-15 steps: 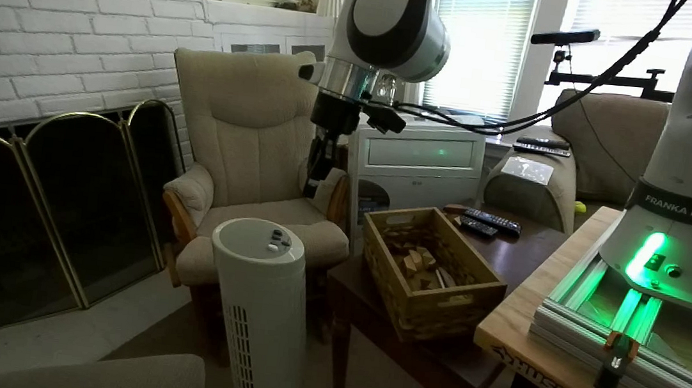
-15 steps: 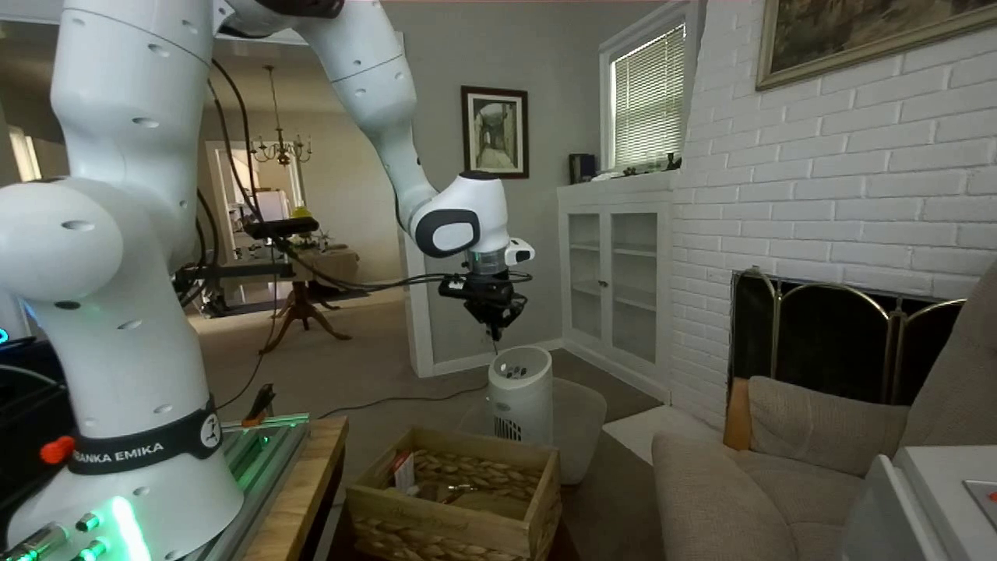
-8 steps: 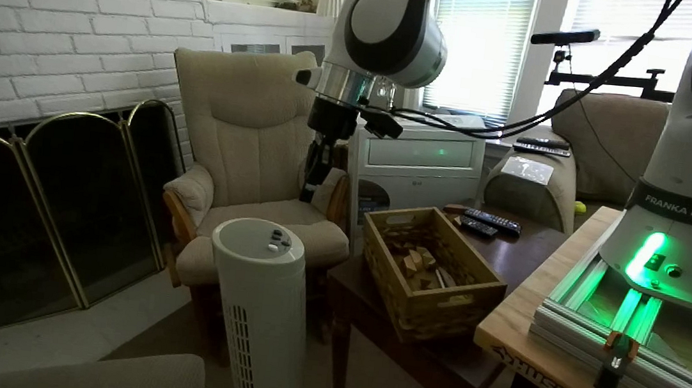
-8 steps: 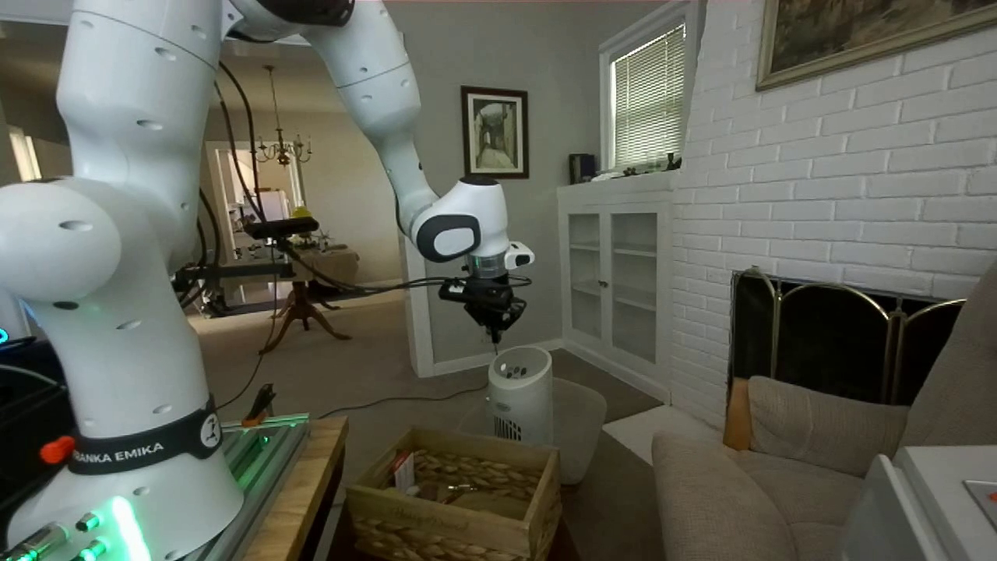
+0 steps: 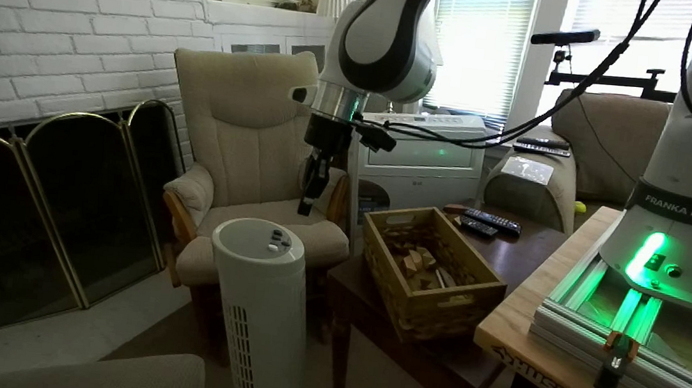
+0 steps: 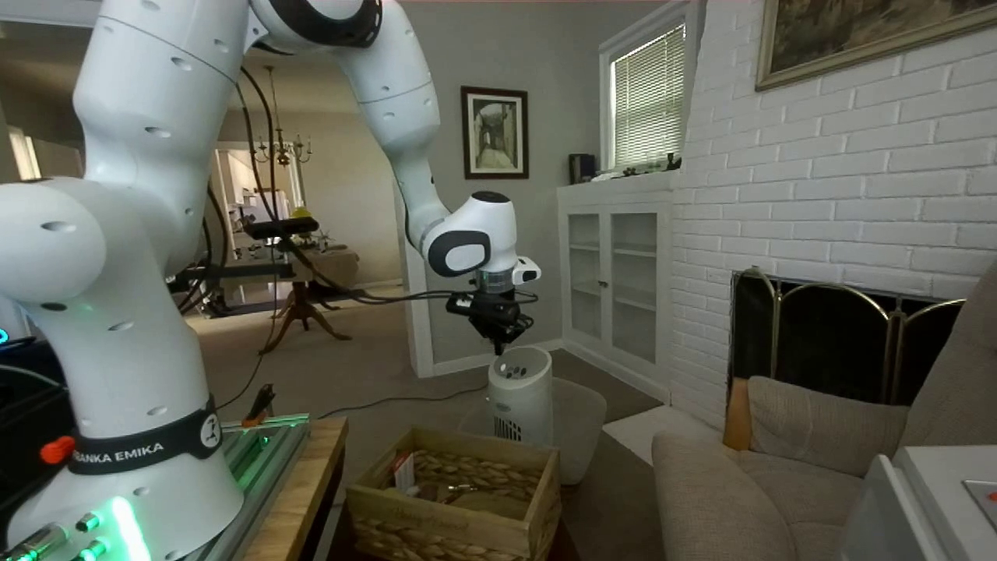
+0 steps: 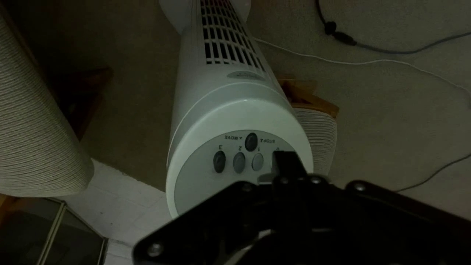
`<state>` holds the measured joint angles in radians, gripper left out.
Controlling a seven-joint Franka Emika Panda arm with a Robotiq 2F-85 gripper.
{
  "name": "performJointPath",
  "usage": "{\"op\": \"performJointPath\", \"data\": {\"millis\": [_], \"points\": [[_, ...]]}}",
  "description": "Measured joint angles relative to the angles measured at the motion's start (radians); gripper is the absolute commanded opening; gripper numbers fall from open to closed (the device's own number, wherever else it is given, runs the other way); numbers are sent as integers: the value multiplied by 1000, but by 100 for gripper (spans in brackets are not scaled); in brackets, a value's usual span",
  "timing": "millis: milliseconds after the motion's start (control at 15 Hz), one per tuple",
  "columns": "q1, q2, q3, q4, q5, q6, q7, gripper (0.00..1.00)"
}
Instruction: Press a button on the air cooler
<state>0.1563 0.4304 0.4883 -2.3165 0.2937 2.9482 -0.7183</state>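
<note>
The air cooler (image 5: 265, 320) is a tall white cylinder with a grille; it also shows in an exterior view (image 6: 523, 409) and fills the middle of the wrist view (image 7: 220, 88). Its grey top panel has oval buttons: dark 3 (image 7: 219, 162), grey 2 (image 7: 238, 162), light 1 (image 7: 257, 162) and dark MOVE/STOP (image 7: 251, 142). My gripper (image 7: 289, 156) is shut with its fingertips together and nothing visible between them. In the wrist view the tips cover the spot below the 0 mark. In an exterior view the gripper (image 5: 305, 210) points down, above and apart from the top; it also shows here (image 6: 498, 351).
A cream armchair (image 5: 247, 151) stands behind the cooler. A wooden basket (image 5: 456, 305) with wood pieces sits on a dark table (image 5: 533, 246) beside it. A boxy white slatted unit (image 5: 420, 157) stands further back. Cables (image 7: 331, 62) lie on the floor.
My gripper has moved down, closer to the air cooler's top, with a small sideways shift. It looks shut throughout. The air cooler has not moved.
</note>
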Motion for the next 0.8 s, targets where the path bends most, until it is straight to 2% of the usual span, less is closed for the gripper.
{"op": "performJointPath", "data": {"millis": [400, 800], "points": [[-32, 105, 25, 50, -87, 66, 63, 0], [-12, 185, 11, 98, -208, 76, 190, 0]]}}
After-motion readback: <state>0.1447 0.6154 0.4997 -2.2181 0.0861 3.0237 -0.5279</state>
